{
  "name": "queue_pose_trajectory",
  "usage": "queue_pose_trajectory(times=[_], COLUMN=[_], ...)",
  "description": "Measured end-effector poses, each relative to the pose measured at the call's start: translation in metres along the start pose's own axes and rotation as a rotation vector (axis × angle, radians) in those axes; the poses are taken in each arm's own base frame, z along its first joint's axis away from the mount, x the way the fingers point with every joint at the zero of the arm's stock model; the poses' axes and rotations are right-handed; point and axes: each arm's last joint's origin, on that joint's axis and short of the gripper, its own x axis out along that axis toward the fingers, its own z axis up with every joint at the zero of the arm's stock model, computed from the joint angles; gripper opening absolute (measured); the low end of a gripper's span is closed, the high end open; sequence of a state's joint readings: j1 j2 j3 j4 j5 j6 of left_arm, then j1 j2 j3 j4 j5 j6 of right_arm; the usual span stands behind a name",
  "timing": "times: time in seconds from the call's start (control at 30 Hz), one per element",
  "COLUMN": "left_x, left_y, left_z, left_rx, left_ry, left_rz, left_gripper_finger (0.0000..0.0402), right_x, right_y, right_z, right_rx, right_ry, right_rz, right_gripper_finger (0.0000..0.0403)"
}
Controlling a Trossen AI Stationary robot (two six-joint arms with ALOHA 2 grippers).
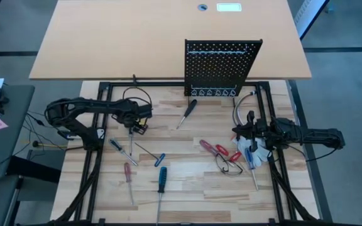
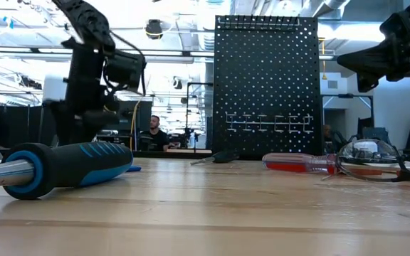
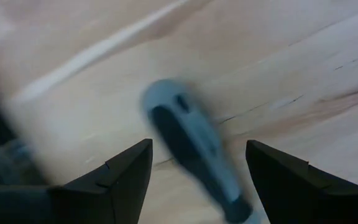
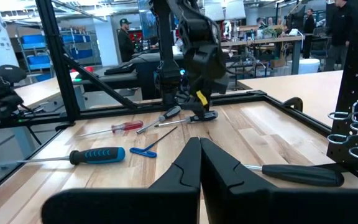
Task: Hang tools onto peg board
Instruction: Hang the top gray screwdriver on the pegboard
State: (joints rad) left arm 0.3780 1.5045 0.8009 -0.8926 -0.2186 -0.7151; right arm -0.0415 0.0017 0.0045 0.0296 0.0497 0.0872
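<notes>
The black peg board stands upright at the table's far edge, with ring holders along its bottom. Several screwdrivers lie flat on the wooden table: a black-handled one, a blue-handled one and a small red-handled one. My left gripper points down, open, over a grey-and-black screwdriver handle at the table's left. Its fingers stand on either side of the handle, above it. My right gripper is shut, held level above the right side and empty.
Red-handled tools, a pair of safety glasses and a blue-handled screwdriver lie near my right gripper. A blue T-handled key and another grey-handled screwdriver lie near my left gripper. People are in the room beyond.
</notes>
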Motion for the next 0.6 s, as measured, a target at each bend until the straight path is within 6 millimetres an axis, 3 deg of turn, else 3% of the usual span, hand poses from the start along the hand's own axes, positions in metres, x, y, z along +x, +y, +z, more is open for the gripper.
queue_pose_trajectory(times=[0.27,0.53,0.6], left_x=[0.019,0.018,0.016], left_y=[0.006,-0.001,-0.004], left_z=[-0.001,0.006,0.010], left_rx=[-0.024,0.020,0.025], left_ry=[-0.017,-0.087,-0.133], left_rz=[-0.057,-0.137,-0.151], left_gripper_finger=[0.0230,0.0085,0.0077], right_x=[0.000,0.000,0.000], right_y=[0.000,0.000,0.000], right_z=[0.000,0.000,0.000], right_rx=[0.000,0.000,0.000], right_ry=[0.000,0.000,0.000], right_rz=[0.000,0.000,0.000], right_gripper_finger=[0.0007,0.0007,0.0007])
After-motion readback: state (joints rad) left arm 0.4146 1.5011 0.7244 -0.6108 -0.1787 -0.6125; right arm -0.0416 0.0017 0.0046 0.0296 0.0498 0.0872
